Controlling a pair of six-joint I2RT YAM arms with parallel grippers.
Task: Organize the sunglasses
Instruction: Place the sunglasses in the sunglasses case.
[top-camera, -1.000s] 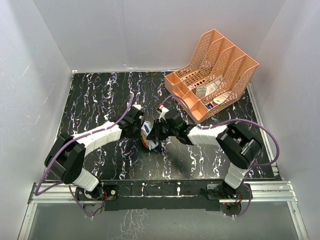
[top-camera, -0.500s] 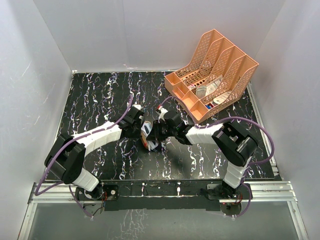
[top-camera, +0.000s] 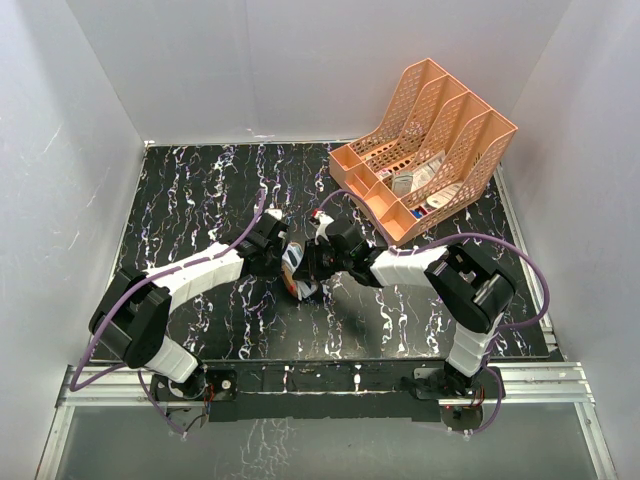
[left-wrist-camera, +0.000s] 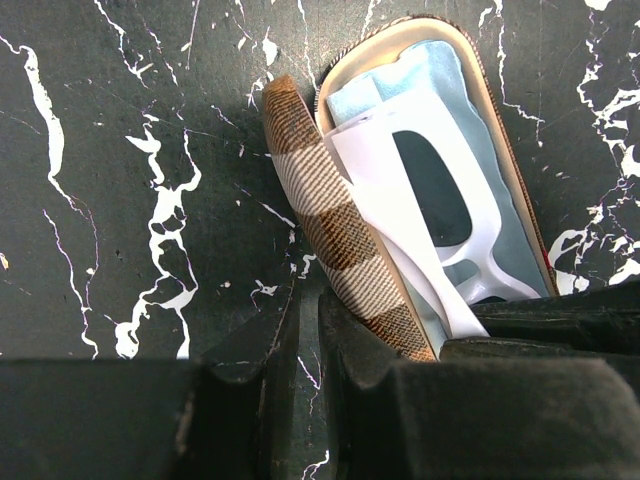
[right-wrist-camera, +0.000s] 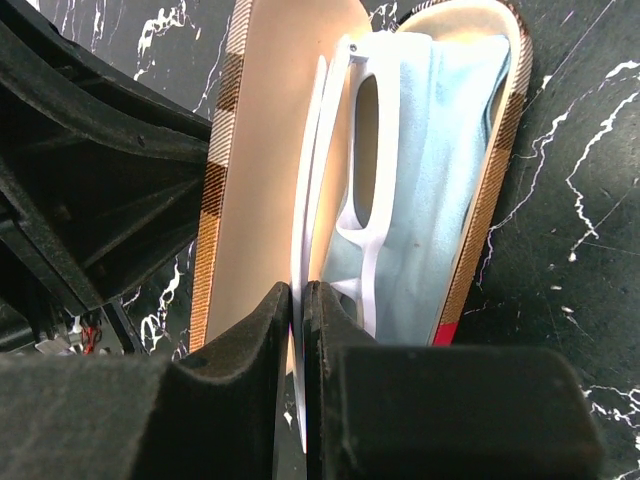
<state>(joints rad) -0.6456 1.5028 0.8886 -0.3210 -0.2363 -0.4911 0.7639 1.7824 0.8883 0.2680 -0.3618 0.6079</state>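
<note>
1. Arms: both reach in from the near edge and meet approx. at the centre of the black, white-veined marble-pattern desk (top-camera: 200, 190).
2. L pincer (left-wrist-camera: 308, 305): fingers almost together with only a thin slit between them. Desk shows through the slit and nothing is seen gripped. It sits at 9 o'clock of the brown plaid oblong case (left-wrist-camera: 335, 225), with the tips just beside the lid's outer face. Contact with the lid cannot be confirmed.
3. R pincer (right-wrist-camera: 297, 290): at 3 o'clock of the case, clamped on the thin white edge of the small white-framed sunglasses (right-wrist-camera: 344, 170).
4. Case: open, with the lid half toward the L arm and the tray half toward the R arm.
5. Sunglasses: inside the open case, between lid and tray, lying against the light blue cloth (right-wrist-camera: 430, 150) that lines the tray half.
6. Far zone: an orange plastic lattice file organiser (top-camera: 425, 140) stands at approx. 1 o'clock from the case, well apart from it. Its slots hold small items, too small to identify.
</note>
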